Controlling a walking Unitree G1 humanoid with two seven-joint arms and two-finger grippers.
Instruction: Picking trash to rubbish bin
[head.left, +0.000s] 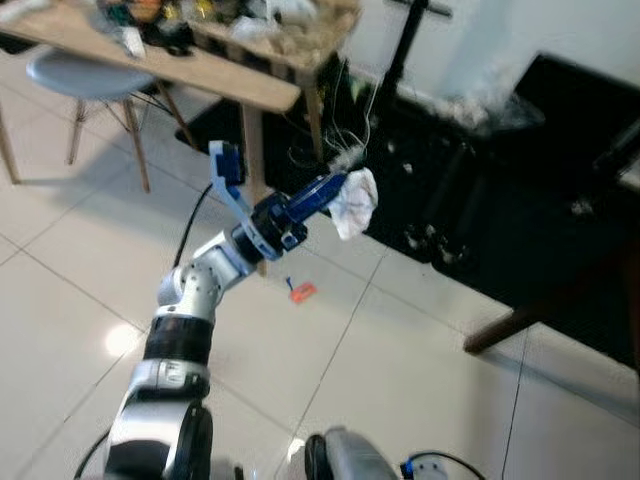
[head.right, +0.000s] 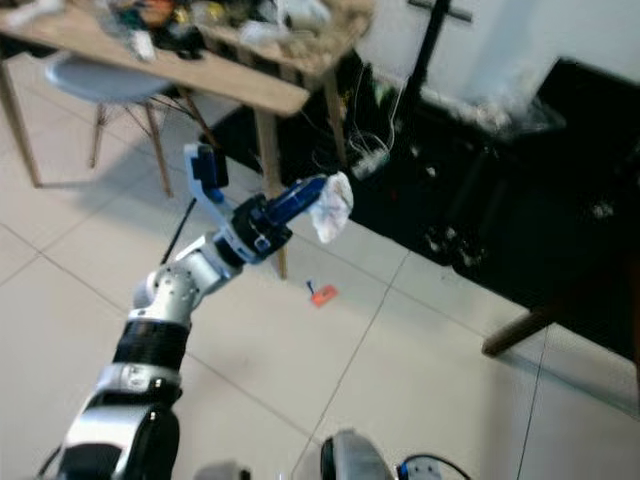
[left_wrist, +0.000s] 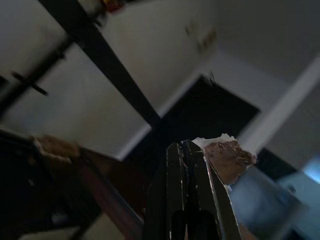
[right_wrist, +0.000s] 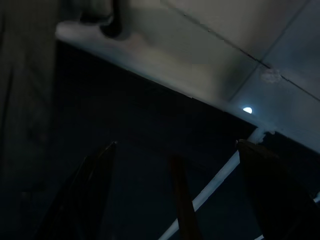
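white floor tiles (head.left: 400, 380) spread below a cluttered wooden bench (head.left: 200, 60). left gripper (head.left: 335, 188), raised in mid-air, fingers (left_wrist: 187, 190) pinched shut on crumpled white tissue (head.left: 355, 203). small orange scrap (head.left: 302, 291) lies on the floor. right gripper (right_wrist: 175, 190) fingers spread wide, holding nothing.
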